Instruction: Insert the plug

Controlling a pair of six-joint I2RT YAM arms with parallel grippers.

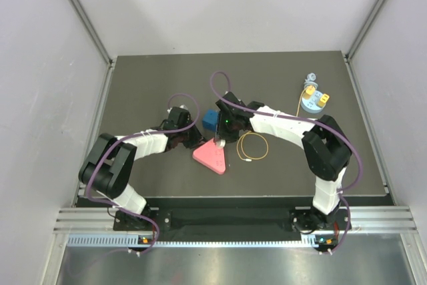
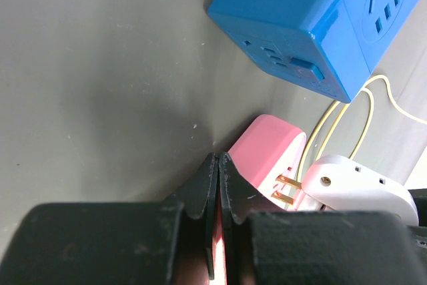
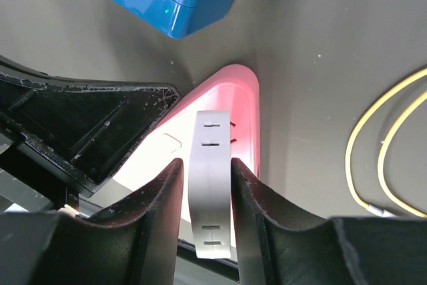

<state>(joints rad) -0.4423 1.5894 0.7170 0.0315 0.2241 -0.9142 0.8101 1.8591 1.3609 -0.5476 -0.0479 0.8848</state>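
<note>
at the pink block (image 3: 244, 101), right pincer (image 3: 206, 166) closes on white plug (image 3: 211, 195)

No legible text, label, brand or number in any view. Checked the faces of the blue socket cube (image 2: 300, 25), pink socket block (image 3: 240, 98) and white plug (image 3: 212, 185): only slots, nothing readable.

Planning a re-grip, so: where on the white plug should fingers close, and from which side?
Pinch the white plug across its two broad flat faces, approaching from the end opposite its brass prongs, as the right gripper does. Those faces are parallel, so fingers probably seat squarely, and the prongs stay free, facing the pink socket block.
</note>
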